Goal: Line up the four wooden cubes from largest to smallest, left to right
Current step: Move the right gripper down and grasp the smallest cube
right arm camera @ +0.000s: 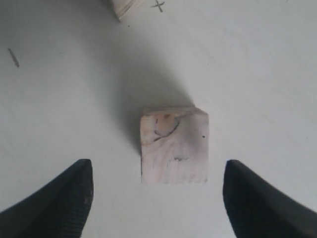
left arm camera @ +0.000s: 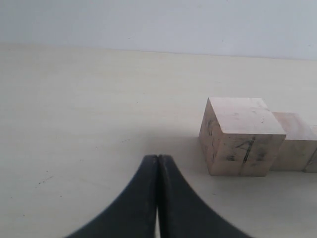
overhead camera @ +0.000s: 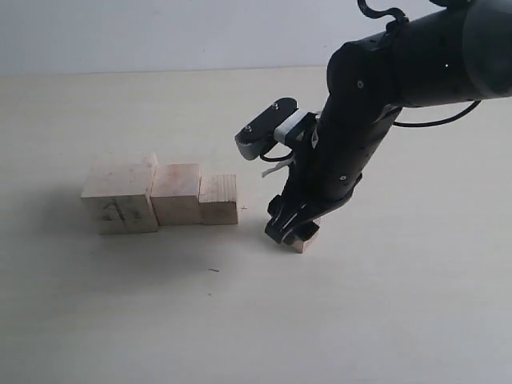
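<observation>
1. Cubes of three sizes stood in a row on the left part of the pale table (overhead camera: 240, 320), each touching its neighbour.
2. At the left end was the largest cube (overhead camera: 120, 198), with dark scribbled marks on its near face; the left wrist view showed the same marks low on one side.
3. Just right of it sat the second cube (overhead camera: 176, 194), and the third cube (overhead camera: 218, 200) closed the row on the right, so the sizes stepped down from left to right.
4. Apart from the row, to the right and a little nearer, the smallest cube (overhead camera: 304, 238) rested flat on the table, with a clear gap between it and the third cube.
5. Low over that cube hung the right gripper (overhead camera: 290, 228), its dark arm reaching in from the far right.
6. In the right wrist view its fingers (right arm camera: 59, 198) were spread wide, one on each side of the smallest cube (right arm camera: 173, 146), with bare table between each fingertip and the wood; they held nothing.
7. A brown knot and faint pencil lines showed on the smallest cube's top face.
8. Seen only in its own wrist view, the left gripper (left arm camera: 157, 163) had its fingers pressed together with nothing between them.
9. It was held well above the table, well apart from the largest cube (left arm camera: 241, 139), beyond which the second cube (left arm camera: 296, 144) showed.
</observation>
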